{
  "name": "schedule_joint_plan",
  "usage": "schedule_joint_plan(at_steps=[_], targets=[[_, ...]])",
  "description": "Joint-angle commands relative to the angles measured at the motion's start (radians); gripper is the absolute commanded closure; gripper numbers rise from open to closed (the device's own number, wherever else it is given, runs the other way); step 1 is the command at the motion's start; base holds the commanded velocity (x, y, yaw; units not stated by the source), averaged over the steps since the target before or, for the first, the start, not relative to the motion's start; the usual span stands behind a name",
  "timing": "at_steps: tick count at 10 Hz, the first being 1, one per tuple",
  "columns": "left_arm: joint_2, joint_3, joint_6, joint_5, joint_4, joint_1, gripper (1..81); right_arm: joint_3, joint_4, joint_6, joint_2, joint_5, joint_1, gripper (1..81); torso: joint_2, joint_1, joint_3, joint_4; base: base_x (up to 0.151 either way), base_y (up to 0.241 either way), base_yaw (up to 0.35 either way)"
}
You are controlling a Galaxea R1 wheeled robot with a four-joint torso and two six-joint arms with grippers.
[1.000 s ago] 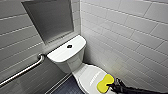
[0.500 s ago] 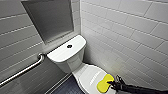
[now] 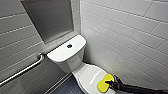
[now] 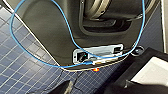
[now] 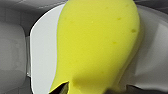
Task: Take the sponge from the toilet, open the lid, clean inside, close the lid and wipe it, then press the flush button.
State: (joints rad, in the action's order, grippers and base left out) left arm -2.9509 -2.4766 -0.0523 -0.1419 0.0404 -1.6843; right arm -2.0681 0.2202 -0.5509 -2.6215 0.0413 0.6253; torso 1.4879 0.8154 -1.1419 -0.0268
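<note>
The sponge (image 3: 105,83) rests on the toilet's (image 3: 66,56) closed lid (image 3: 86,72), near its front. Its long axis slants across the lid, pointing away from the right pincer (image 3: 110,82), which is open around it. Since a moment ago it has stayed in about the same spot on the lid.

Yellow sponge (image 3: 105,82), white toilet (image 3: 70,60) w/ dark btn (image 3: 69,46), dk-blue grid-tiled floor (image 4: 22,67)
</note>
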Motion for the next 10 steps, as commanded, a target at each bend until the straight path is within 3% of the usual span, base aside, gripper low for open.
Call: schedule_joint_plan(at_steps=[1,4,10], targets=[[-0.004,0.001,-0.003,0.087,-0.002,-0.047,1.0,0.008,0.007,-0.003,0.021,0.023,-0.124,1.0,0.000,0.000,0.000,0.000,0.000,0.000,0.000],[0.001,0.001,-0.001,0.088,-0.004,-0.047,1.0,-0.018,0.005,0.002,-0.001,0.011,-0.120,1.0,0.000,0.000,-0.005,0.000,0.000,0.000,0.000],[0.019,0.001,0.008,0.094,-0.005,-0.047,1.0,-0.058,-0.071,0.008,-0.064,-0.123,-0.046,1.0,0.000,0.000,-0.005,0.000,0.000,0.000,0.000]])
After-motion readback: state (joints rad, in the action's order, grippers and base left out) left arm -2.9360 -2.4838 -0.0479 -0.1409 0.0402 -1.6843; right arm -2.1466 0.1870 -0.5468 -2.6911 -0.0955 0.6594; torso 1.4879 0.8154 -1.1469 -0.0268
